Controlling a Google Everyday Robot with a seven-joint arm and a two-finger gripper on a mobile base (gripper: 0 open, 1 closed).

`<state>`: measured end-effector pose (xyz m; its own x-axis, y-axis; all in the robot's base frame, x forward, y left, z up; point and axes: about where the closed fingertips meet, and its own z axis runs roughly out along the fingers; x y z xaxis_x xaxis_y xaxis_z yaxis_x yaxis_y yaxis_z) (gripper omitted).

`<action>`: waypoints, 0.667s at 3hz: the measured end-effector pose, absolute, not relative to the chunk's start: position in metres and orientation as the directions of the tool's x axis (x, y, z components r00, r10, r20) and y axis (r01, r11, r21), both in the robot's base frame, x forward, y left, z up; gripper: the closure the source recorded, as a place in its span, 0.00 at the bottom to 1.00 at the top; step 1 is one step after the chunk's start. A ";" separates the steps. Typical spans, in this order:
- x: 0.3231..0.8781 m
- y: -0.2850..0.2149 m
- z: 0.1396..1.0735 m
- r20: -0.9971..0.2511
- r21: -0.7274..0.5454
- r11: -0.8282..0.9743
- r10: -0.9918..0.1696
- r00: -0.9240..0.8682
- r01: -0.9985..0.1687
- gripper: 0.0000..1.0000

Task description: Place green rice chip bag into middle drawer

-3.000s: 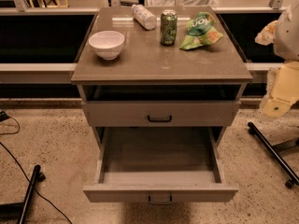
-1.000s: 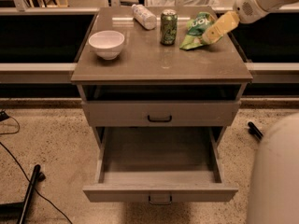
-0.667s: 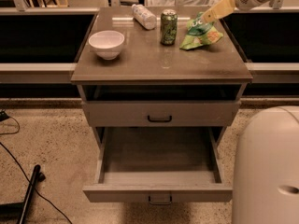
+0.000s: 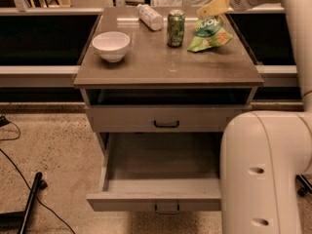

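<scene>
The green rice chip bag [image 4: 208,32] lies crumpled on the back right of the cabinet top [image 4: 161,62], just right of a green soda can [image 4: 175,28]. My gripper [image 4: 213,7], cream-yellow, hangs at the bag's far upper edge, reaching in from the top right. I cannot tell whether it touches the bag. The middle drawer [image 4: 156,199] is pulled out wide open below, and its inside looks empty. A loop handle sits at the lower edge of its front.
A white bowl [image 4: 111,45] stands at the left of the top and a plastic bottle [image 4: 149,16] lies at the back. A closed drawer front [image 4: 146,118] with a black handle sits above the open one. My white arm link [image 4: 263,174] covers the drawer's right side. A black stand leg [image 4: 29,204] lies on the floor at left.
My gripper has moved from the right of the bag to its far upper edge. The arm's big white link has come further into the lower right. The bag has not moved.
</scene>
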<state>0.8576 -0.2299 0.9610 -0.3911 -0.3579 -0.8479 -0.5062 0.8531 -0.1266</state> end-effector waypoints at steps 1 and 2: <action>0.871 -0.218 0.926 -0.827 -0.082 0.860 -0.341 -0.447 -0.504 0.00; 0.878 -0.215 0.896 -0.797 -0.051 0.876 -0.325 -0.509 -0.479 0.00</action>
